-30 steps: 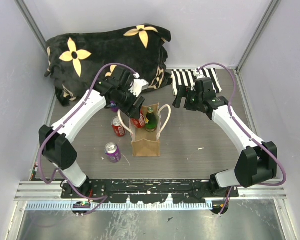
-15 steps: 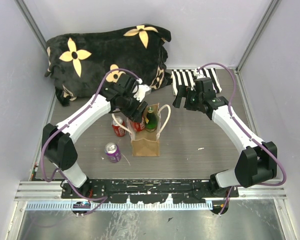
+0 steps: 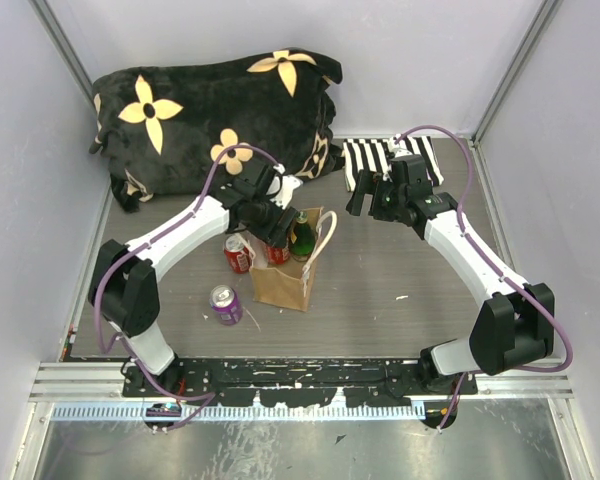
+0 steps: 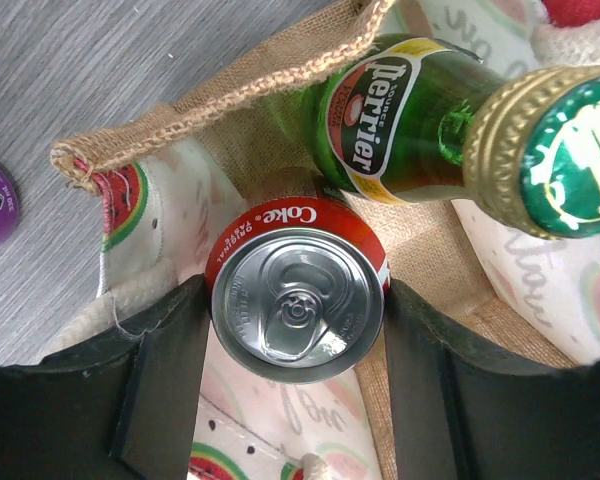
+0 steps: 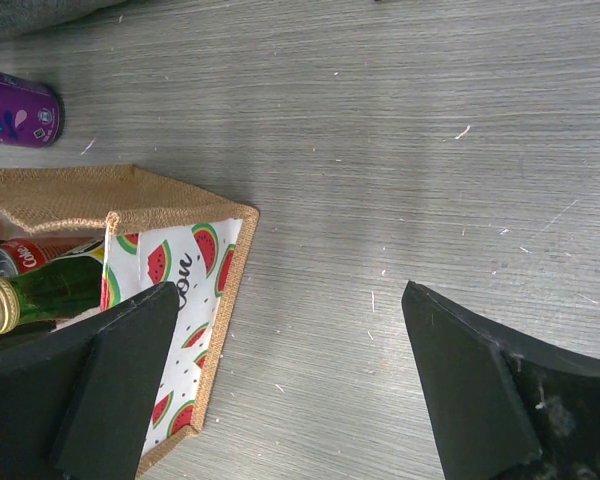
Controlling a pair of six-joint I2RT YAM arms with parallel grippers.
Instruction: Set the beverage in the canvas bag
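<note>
One Coke can (image 4: 298, 303) sits in the mouth of the bag (image 3: 280, 280), pinched on both sides by the fingers of the left gripper (image 3: 270, 228). Left wrist view confirms this: the can is upright, top facing the camera, over the watermelon-print lining. It is just beside a green Perrier bottle (image 4: 400, 110) that stands in the bag, cap up. Whether the can's base rests on the bag floor cannot be told. Bag stands near the middle of the table (image 3: 410, 280), tan side toward the near edge, mouth leaning to the far right. One cream handle (image 3: 327, 235) loops out on its right side.

Right gripper (image 3: 372, 205) hovers to the right of the bag, apart from it, fingers spread wide with nothing between them. Its wrist view shows bare table between the fingers and the bag's corner at left.

Two further cans are on the table left of the bag: a red can (image 3: 238, 254), upright, just beside the bag's left side, and a purple can (image 3: 223, 303) nearer, apart from the bag.

Far left, a black flowered blanket (image 3: 210, 110) is heaped against the wall. A striped cloth (image 3: 365, 160) lies to its right, behind the right gripper
</note>
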